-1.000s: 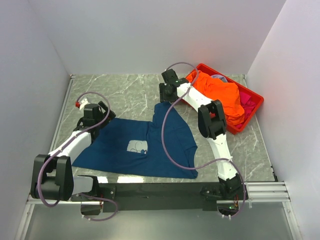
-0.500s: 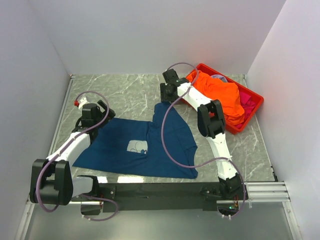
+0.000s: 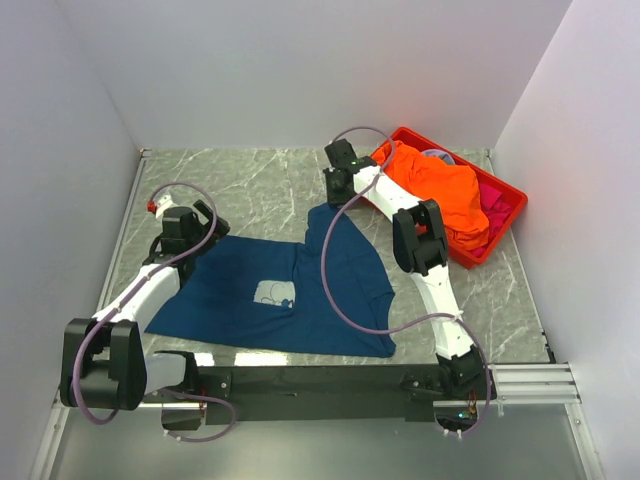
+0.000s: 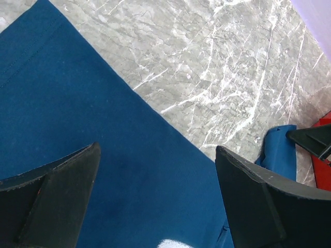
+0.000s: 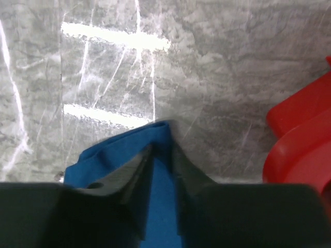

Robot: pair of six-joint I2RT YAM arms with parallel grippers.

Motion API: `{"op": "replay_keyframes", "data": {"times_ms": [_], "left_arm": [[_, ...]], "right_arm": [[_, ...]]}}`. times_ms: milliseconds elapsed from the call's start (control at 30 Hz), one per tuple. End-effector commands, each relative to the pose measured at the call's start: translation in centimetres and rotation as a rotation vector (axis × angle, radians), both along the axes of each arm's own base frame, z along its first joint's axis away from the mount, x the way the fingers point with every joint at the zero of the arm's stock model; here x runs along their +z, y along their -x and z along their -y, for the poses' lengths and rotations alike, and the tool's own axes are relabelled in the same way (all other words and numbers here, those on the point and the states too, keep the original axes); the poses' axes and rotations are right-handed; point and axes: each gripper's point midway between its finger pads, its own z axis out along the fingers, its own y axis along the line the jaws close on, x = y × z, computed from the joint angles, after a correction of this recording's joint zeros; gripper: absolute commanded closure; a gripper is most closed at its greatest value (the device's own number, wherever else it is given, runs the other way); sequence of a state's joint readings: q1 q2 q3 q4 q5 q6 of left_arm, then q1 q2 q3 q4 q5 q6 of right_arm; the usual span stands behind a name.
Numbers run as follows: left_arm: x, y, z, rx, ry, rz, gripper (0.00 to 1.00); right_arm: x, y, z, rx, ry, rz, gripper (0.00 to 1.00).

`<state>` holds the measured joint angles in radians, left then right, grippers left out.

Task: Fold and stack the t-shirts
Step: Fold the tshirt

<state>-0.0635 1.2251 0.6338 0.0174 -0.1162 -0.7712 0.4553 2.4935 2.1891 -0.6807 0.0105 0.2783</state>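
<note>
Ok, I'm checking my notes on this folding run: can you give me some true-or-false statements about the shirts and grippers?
The navy t-shirt lies spread on the table. True.
The left gripper is clamped on the navy t-shirt. False: its jaws stand open above the cloth.
The orange t-shirt is in the red crate. True.
The right gripper holds the orange t-shirt. False: it pinches an edge of the navy t-shirt.

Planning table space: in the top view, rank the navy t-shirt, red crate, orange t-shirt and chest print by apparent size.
1. navy t-shirt, spread flat
2. red crate, partly covered
3. orange t-shirt, bunched; close to the crate, so unsure
4. pale chest print, clearly smallest
</note>
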Motion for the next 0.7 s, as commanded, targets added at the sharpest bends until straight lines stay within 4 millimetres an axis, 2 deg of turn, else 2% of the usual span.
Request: {"op": "replay_keyframes", "data": {"times_ms": [0, 67, 100, 133, 300, 333, 367, 400, 433, 467, 500, 533, 567, 600, 633, 667], "left_arm": [[0.9, -0.2, 0.0, -0.017, -0.001, 0.038, 0.01], [0.8, -0.2, -0.2, -0.014, 0.002, 0.035, 0.01], [0.8, -0.3, -0.2, -0.013, 0.002, 0.037, 0.01], [0.5, -0.2, -0.3, -0.012, 0.004, 0.031, 0.01], [0.5, -0.2, -1.2, 0.012, 0.003, 0.031, 0.01], [0.5, -0.2, -1.4, 0.014, 0.002, 0.03, 0.01], [0.4, -0.1, -1.6, 0.021, 0.001, 0.027, 0.01], [0.4, -0.2, -1.8, 0.027, -0.001, 0.027, 0.01], [0.4, -0.2, -1.9, 0.03, -0.004, 0.027, 0.01], [0.4, -0.2, -1.9, 0.033, -0.006, 0.026, 0.01], [0.3, -0.2, -2.1, 0.041, -0.011, 0.023, 0.0], [0.6, -0.4, -2.3, 0.048, -0.017, 0.026, 0.0], [0.4, -0.3, -2.4, 0.053, -0.022, 0.017, 0.01], [0.4, -0.4, -2.8, 0.072, -0.036, 0.012, 0.01], [0.6, -0.4, -3.0, 0.078, -0.044, 0.013, 0.01], [0.6, -0.5, -4.2, 0.115, -0.052, 0.009, 0.01]], "right_arm": [[-1.3, 0.1, 0.4, 0.005, 0.018, -0.027, 0.76], [-0.9, 0.0, 0.4, 0.008, 0.014, -0.011, 0.95], [-0.5, -0.1, 0.4, 0.008, 0.01, -0.001, 1.0], [-0.8, 0.1, 0.5, 0.01, 0.007, -0.001, 1.0], [5.0, 0.7, 1.7, -0.021, -0.02, 0.111, 1.0], [4.5, 1.6, 2.4, -0.031, -0.017, 0.109, 1.0], [7.9, 1.7, 3.0, -0.046, -0.036, 0.174, 1.0], [8.8, 2.1, 3.4, -0.054, -0.037, 0.193, 1.0], [8.4, 3.1, 4.0, -0.062, -0.028, 0.186, 1.0], [10.7, 3.6, 4.3, -0.066, -0.043, 0.226, 1.0], [11.0, 4.1, 4.8, -0.071, -0.043, 0.231, 1.0], [10.4, 5.1, 5.1, -0.071, -0.037, 0.214, 1.0], [11.5, 5.6, 5.4, -0.073, -0.047, 0.232, 1.0], [11.4, 6.1, 5.5, -0.075, -0.046, 0.229, 1.0], [10.3, 7.0, 6.0, -0.083, -0.037, 0.204, 1.0], [10.8, 7.5, 6.2, -0.086, -0.043, 0.212, 1.0]]}}
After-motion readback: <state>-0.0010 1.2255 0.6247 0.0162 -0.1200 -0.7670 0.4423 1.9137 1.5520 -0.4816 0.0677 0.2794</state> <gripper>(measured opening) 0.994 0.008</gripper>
